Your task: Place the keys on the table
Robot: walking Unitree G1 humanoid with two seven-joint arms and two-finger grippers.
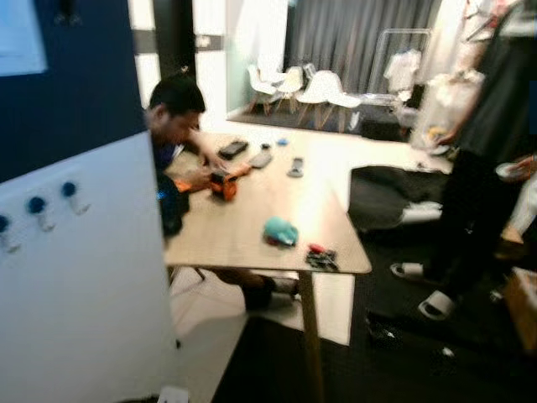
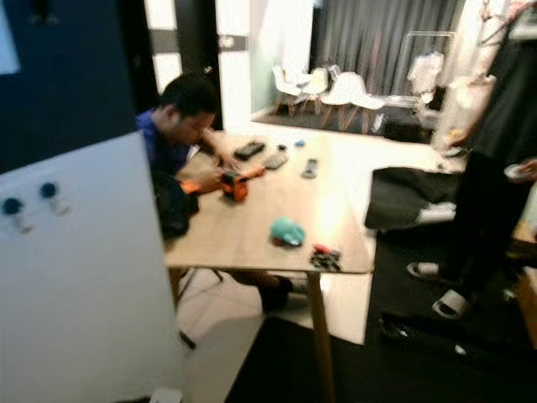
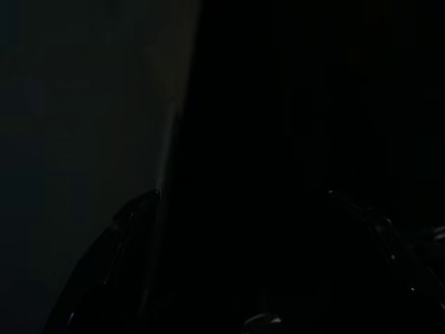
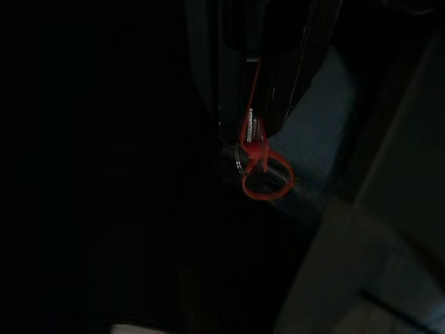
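Presently, right gripper [image 4: 261,115] is hanging low, clamped on the keys [image 4: 259,163] by their red loop, well short of the bench [image 1: 243,227]. Left gripper: cannot tell. Risk: thin loop slipping out while walking; a person [image 1: 172,113] is sitting close.

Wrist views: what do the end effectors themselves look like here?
Both views are very dark. The right end effector has long, narrow black fingers with a slight sheen along the edges. The left end effector appears as curved glossy black shapes, with faint highlights on the fingers. No cables or markings can be made out, and the silver arms can't be described from these views.
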